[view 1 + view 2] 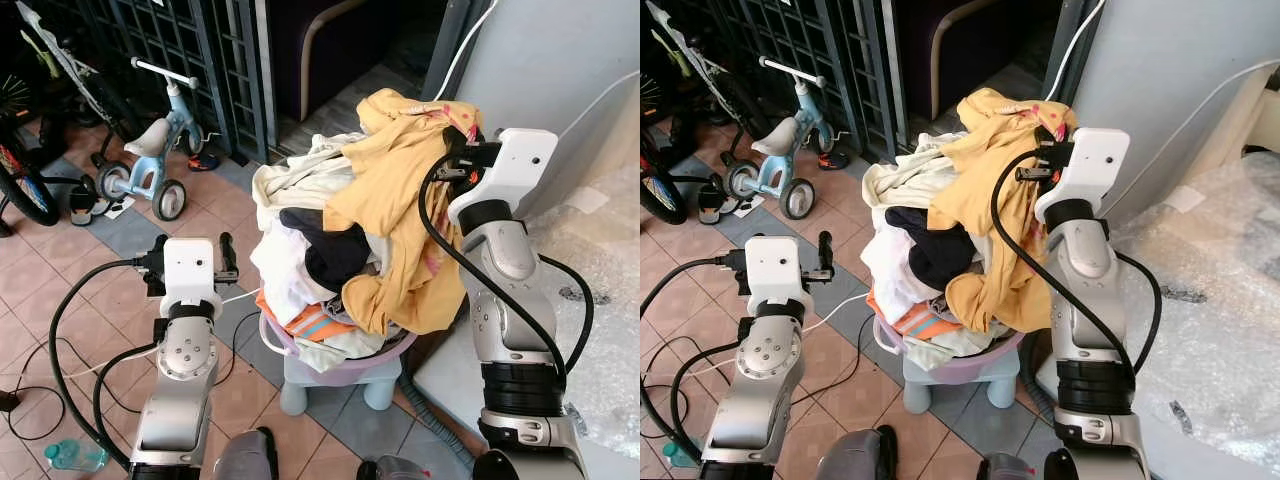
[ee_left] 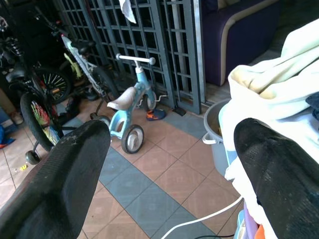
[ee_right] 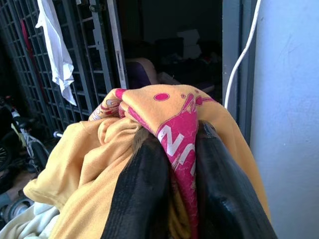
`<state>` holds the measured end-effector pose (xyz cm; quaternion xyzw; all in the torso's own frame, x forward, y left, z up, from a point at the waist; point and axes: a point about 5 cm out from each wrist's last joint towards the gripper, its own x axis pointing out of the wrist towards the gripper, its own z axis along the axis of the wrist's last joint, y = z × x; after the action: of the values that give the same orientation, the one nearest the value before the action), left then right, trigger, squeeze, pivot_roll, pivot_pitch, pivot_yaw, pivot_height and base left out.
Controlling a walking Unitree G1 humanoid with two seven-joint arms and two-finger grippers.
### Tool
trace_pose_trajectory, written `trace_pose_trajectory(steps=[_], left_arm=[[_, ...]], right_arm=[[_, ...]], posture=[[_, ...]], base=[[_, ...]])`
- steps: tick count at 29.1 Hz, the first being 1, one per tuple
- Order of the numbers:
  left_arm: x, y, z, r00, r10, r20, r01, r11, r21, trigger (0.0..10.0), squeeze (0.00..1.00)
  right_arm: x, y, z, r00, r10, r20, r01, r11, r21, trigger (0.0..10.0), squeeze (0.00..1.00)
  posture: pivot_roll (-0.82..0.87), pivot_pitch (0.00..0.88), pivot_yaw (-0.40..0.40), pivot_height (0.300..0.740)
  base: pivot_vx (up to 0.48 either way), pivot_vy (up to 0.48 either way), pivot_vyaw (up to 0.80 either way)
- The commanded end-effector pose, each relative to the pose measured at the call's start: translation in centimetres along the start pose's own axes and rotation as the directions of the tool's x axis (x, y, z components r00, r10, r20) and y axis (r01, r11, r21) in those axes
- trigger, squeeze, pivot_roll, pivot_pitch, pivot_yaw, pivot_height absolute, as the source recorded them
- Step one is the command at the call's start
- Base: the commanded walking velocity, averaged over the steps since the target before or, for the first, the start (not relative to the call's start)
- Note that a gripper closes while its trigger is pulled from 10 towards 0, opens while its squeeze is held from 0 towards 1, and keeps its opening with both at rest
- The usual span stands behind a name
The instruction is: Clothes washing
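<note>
One yellow garment (image 1: 400,190) is pinched by the right gripper (image 3: 172,164) atop the laundry basket (image 1: 340,372).
Head views: soft, light cloth drapes over the basket; a bunched fold is judged the best hold. Wrist views: the left gripper (image 2: 169,164) is spread beside the basket.

Home, semi-outdoor utility or porch area by the look of it. Floor of terracotta and grey tiles (image 1: 90,290), worn, with loose cables trailing across. At 10 to 11 o'clock, a child's pale blue tricycle (image 1: 155,150) parked against a dark metal grille gate (image 1: 200,50); bicycles (image 1: 25,170) at 9 to 10 o'clock. Dead centre, a lilac laundry basket (image 1: 340,365) heaped with mixed clothes, set on a small plastic stool (image 1: 335,385). Through the doorway at 12 o'clock, a dim room with a dark upholstered sofa (image 2: 239,30). A white garment (image 3: 55,45) hangs on the grille. Bubble wrap (image 1: 1230,300) at 3 o'clock beside a pale grey wall (image 1: 560,60).
</note>
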<state>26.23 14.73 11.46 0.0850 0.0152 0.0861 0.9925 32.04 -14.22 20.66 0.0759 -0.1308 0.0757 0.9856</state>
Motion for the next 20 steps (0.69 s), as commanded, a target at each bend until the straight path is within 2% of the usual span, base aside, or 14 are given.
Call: trace_pose_trajectory(steps=[1, 5, 6, 9, 10, 11, 13, 14, 15, 16, 17, 20], left_arm=[[0.1, -0.2, 0.1, 1.000, -0.016, 0.004, 0.016, 1.000, 0.001, 10.0, 0.00], [0.2, -0.3, 0.1, 1.000, -0.019, 0.004, 0.019, 1.000, -0.001, 10.0, 0.00], [0.2, -0.3, 0.1, 1.000, -0.020, 0.005, 0.020, 1.000, -0.006, 10.0, 0.00], [0.3, -0.4, 0.1, 1.000, -0.022, 0.006, 0.022, 1.000, -0.008, 10.0, 0.00], [0.3, -0.5, 0.2, 1.000, -0.024, 0.008, 0.024, 1.000, -0.009, 10.0, 0.00], [0.2, -0.6, 0.2, 1.000, -0.027, 0.010, 0.027, 1.000, -0.010, 10.0, 0.00], [0.2, -0.6, 0.2, 1.000, -0.027, 0.010, 0.027, 1.000, -0.011, 10.0, 0.00], [0.2, -0.5, 0.2, 0.999, -0.031, 0.007, 0.031, 0.999, -0.012, 10.0, 0.00], [0.1, -0.5, 0.2, 0.999, -0.032, 0.006, 0.032, 0.999, -0.012, 10.0, 0.00], [0.0, -0.5, 0.0, 0.999, -0.033, 0.000, 0.033, 0.999, -0.014, 10.0, 0.00], [0.0, -0.4, -0.1, 0.999, -0.033, -0.004, 0.033, 0.999, -0.014, 10.0, 0.00], [0.0, -0.5, -0.2, 0.999, -0.035, -0.009, 0.035, 0.999, -0.015, 10.0, 0.00]], right_arm=[[-0.2, 2.9, 1.2, 0.984, 0.174, 0.035, -0.176, 0.983, 0.056, 0.0, 0.00], [-0.8, 5.7, 0.2, 0.948, 0.319, -0.012, -0.315, 0.941, 0.128, 0.0, 0.00], [-1.1, 6.9, -0.9, 0.932, 0.360, -0.048, -0.351, 0.927, 0.133, 0.0, 0.00], [-1.4, 7.7, -2.0, 0.919, 0.386, -0.082, -0.374, 0.917, 0.136, 0.0, 0.00], [-1.4, 8.0, -3.2, 0.914, 0.382, -0.135, -0.365, 0.922, 0.132, 4.0, 0.00], [-1.6, 8.3, -4.9, 0.904, 0.367, -0.220, -0.350, 0.930, 0.113, 7.3, 0.00], [-1.8, 8.3, -5.7, 0.900, 0.354, -0.255, -0.341, 0.935, 0.096, 7.3, 0.00], [-2.0, 7.9, -7.2, 0.888, 0.306, -0.344, -0.317, 0.948, 0.024, 10.0, 0.00], [-2.0, 7.7, -7.5, 0.883, 0.292, -0.367, -0.312, 0.950, 0.003, 10.0, 0.00], [-2.4, 7.3, -7.9, 0.881, 0.291, -0.373, -0.301, 0.953, 0.032, 10.0, 0.45], [-2.5, 6.9, -8.2, 0.882, 0.278, -0.381, -0.297, 0.955, 0.009, 10.0, 1.00], [-2.7, 6.0, -8.5, 0.887, 0.245, -0.392, -0.281, 0.959, -0.036, 10.0, 1.00]], posture=[[0.07, 0.075, 0.025, 0.740], [0.07, 0.074, 0.022, 0.740], [0.07, 0.074, 0.021, 0.740], [0.08, 0.074, 0.018, 0.740], [0.09, 0.074, 0.014, 0.740], [0.10, 0.072, 0.010, 0.740], [0.10, 0.072, 0.009, 0.740], [0.11, 0.071, 0.006, 0.740], [0.11, 0.071, 0.006, 0.740], [0.11, 0.069, 0.004, 0.740], [0.11, 0.070, 0.004, 0.740], [0.11, 0.070, 0.002, 0.740]], base=[[0.000, 0.000, 0.00], [0.000, 0.000, 0.00], [0.000, 0.000, 0.00], [0.000, 0.000, 0.00], [0.000, 0.000, 0.00], [0.000, 0.000, 0.00], [0.000, 0.000, 0.00], [0.000, 0.000, 0.00], [0.000, 0.000, 0.00], [0.000, 0.000, 0.00], [0.000, 0.000, 0.00], [0.000, 0.000, 0.00]])
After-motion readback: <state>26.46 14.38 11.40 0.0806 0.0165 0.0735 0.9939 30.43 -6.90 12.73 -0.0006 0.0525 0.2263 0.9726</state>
